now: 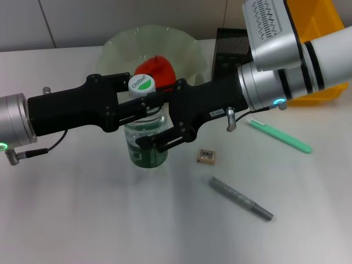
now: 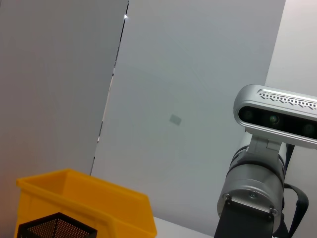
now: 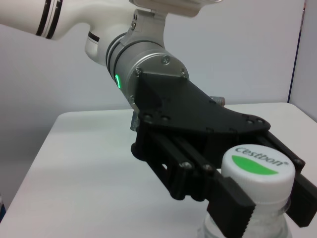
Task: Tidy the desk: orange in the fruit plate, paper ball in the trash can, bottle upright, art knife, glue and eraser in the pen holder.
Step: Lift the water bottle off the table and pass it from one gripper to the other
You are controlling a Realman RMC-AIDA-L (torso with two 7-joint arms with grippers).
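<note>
The bottle [image 1: 146, 148] stands upright on the table, white cap [image 1: 142, 85] up. My left gripper [image 1: 144, 107] comes in from the left and is shut on its neck just under the cap; the right wrist view shows this [image 3: 265, 203]. My right gripper [image 1: 162, 122] comes in from the right and is shut on the bottle's body. The orange [image 1: 157, 69] lies in the fruit plate [image 1: 184, 47] behind. The eraser [image 1: 206, 156] lies right of the bottle. The pen holder [image 1: 231, 47] and the trash can [image 1: 316, 22] stand at the back right. The paper ball is out of view.
A green art knife [image 1: 280, 137] lies on the table to the right. A grey glue stick [image 1: 241, 198] lies nearer the front. The left wrist view shows the trash can [image 2: 84, 198], the pen holder's rim [image 2: 54, 228] and my right arm's wrist [image 2: 257, 188].
</note>
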